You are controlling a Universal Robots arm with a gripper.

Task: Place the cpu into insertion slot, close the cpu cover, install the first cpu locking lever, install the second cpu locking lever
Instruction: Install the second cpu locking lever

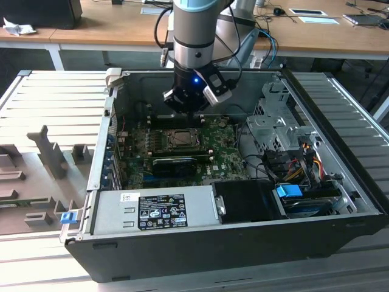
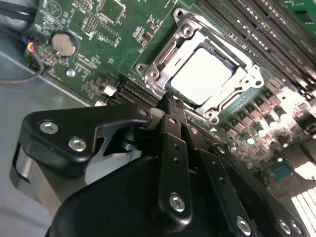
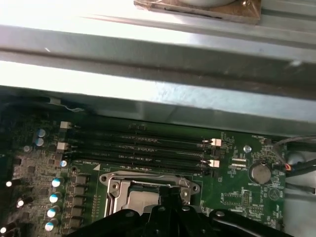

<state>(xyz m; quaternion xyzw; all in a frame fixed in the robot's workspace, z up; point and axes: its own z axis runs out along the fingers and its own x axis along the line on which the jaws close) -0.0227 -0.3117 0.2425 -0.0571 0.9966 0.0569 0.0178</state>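
Observation:
The cpu (image 2: 200,74) lies flat in the insertion slot (image 2: 228,63), its silver top showing through the window of the cpu cover (image 2: 154,74). The cover is down over the chip. My gripper (image 2: 168,102) is shut with nothing between its fingers, and the tips hover above the board near the socket. In the exterior view the gripper (image 1: 194,111) hangs just behind the socket and cpu (image 1: 181,139) on the green motherboard. The first wrist view shows the cover (image 3: 148,180) with the black fingers (image 3: 170,210) in front of it.
The open computer case (image 1: 340,121) walls in the motherboard. Long black memory slots (image 3: 138,148) run beside the socket. A black card (image 1: 175,163), the power supply (image 1: 155,210), a drive cage (image 1: 273,128) and cables (image 1: 298,161) crowd the rest. A coin battery (image 2: 64,43) sits nearby.

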